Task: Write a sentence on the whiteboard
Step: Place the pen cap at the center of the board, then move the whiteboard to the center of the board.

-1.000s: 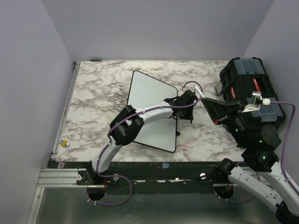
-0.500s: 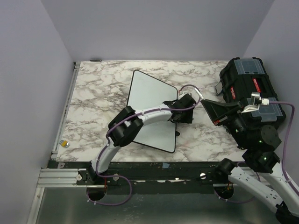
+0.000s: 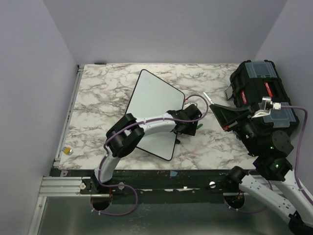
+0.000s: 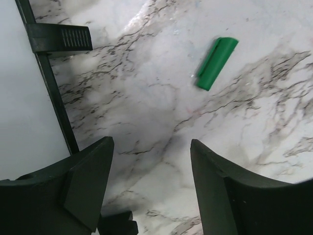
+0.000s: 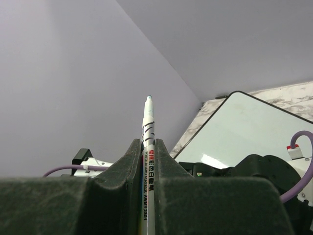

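The whiteboard (image 3: 151,98) stands propped at a slant mid-table with no sentence showing on its white face; its black frame and a foot (image 4: 58,38) run down the left of the left wrist view. My left gripper (image 3: 187,126) (image 4: 151,147) hangs open over bare marble beside the board's right edge, nothing between its fingers. A green marker cap (image 4: 216,62) (image 3: 200,126) lies on the marble just beyond it. My right gripper (image 3: 218,106) (image 5: 148,147) is shut on a white marker (image 5: 148,122), its uncapped tip pointing up and out toward the board.
A black toolbox (image 3: 264,98) with clear lid compartments fills the right side of the table, under my right arm. A small yellow object (image 3: 68,151) sits at the near left edge. Lilac walls close in the table on three sides.
My left gripper has opened and moved left with the board. The green cap now lies on the marble. The whiteboard has turned a little, its near corner swinging left. The right arm stays put.
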`<state>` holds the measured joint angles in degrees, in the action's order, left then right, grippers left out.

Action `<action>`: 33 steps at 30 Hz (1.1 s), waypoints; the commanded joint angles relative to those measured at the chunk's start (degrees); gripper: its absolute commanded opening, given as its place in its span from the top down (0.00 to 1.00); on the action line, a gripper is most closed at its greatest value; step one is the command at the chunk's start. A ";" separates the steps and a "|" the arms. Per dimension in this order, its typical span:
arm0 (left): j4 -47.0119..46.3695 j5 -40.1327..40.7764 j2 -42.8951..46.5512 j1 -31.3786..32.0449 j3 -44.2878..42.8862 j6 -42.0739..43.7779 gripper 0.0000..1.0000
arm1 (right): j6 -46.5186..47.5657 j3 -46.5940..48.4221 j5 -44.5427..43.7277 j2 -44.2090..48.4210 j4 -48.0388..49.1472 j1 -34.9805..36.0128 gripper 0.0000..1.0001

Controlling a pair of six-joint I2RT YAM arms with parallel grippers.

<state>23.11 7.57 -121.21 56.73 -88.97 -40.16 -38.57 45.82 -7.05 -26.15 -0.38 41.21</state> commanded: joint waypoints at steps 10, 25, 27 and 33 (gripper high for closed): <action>1.23 4.48 6.78 -4.78 14.97 15.25 0.33 | -0.68 0.30 -0.77 -1.09 -1.02 0.27 0.99; -4.32 2.53 15.76 -7.39 25.50 22.73 0.31 | -1.29 -0.47 -0.29 -1.97 -0.41 0.27 0.99; -4.43 1.80 17.84 -7.68 26.40 22.85 0.30 | -1.23 -0.47 -0.18 -2.06 -0.41 0.27 0.99; -2.81 -1.49 24.39 -7.86 26.35 23.72 0.28 | -0.83 -0.49 -0.37 -2.55 -0.19 0.25 0.99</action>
<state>17.41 8.73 -102.15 49.54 -62.08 -18.20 -39.44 45.80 -7.03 -28.23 -0.56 41.21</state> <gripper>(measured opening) 0.714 0.116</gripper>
